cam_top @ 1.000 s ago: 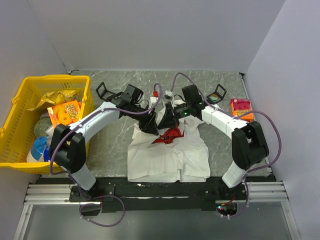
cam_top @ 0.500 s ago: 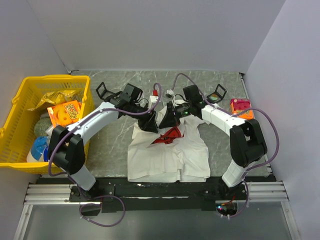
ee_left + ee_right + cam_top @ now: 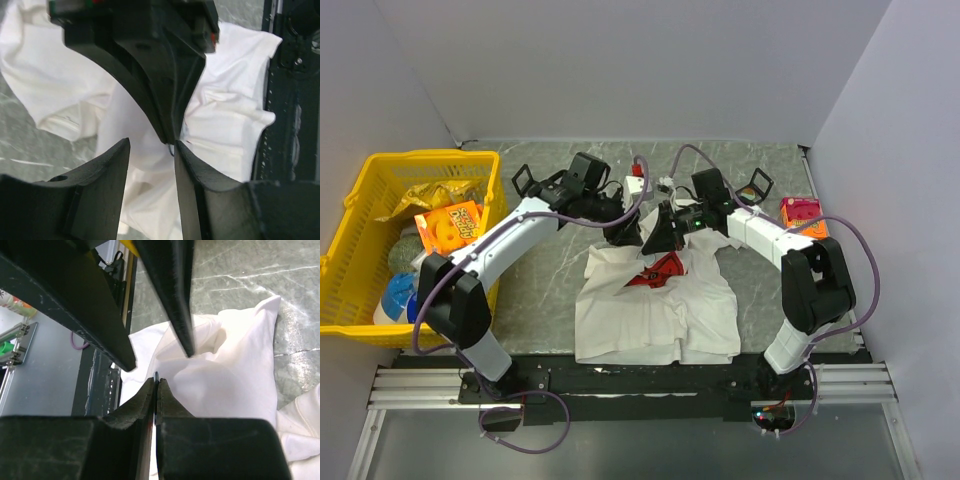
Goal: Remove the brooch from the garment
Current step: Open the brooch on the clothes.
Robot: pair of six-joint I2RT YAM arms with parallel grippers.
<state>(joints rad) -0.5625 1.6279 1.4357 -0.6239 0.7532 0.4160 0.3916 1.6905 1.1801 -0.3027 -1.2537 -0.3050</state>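
Note:
The garment (image 3: 655,315), a white T-shirt, lies crumpled at the table's near middle, its red print (image 3: 662,270) bunched up. My right gripper (image 3: 658,243) hangs over the print, shut on a thin dark blue piece, the brooch (image 3: 156,377), whose edge sticks out between the tips. White cloth (image 3: 235,365) rises in a peak right behind those tips. My left gripper (image 3: 630,236) faces it from the left, open, its fingers (image 3: 107,170) apart with nothing between them. A small dark loop of the brooch (image 3: 172,150) shows under those tips.
A yellow basket (image 3: 360,240) with snack packs and bottles stands at the left edge. An orange box (image 3: 803,215) lies at the right, small black stands (image 3: 528,181) (image 3: 756,185) and a red-and-white item (image 3: 638,186) further back. Grey marble table (image 3: 540,290) surrounds the shirt.
My left gripper has shifted up and towards the back, and its jaws have widened a little. The right gripper has stayed shut and barely moved.

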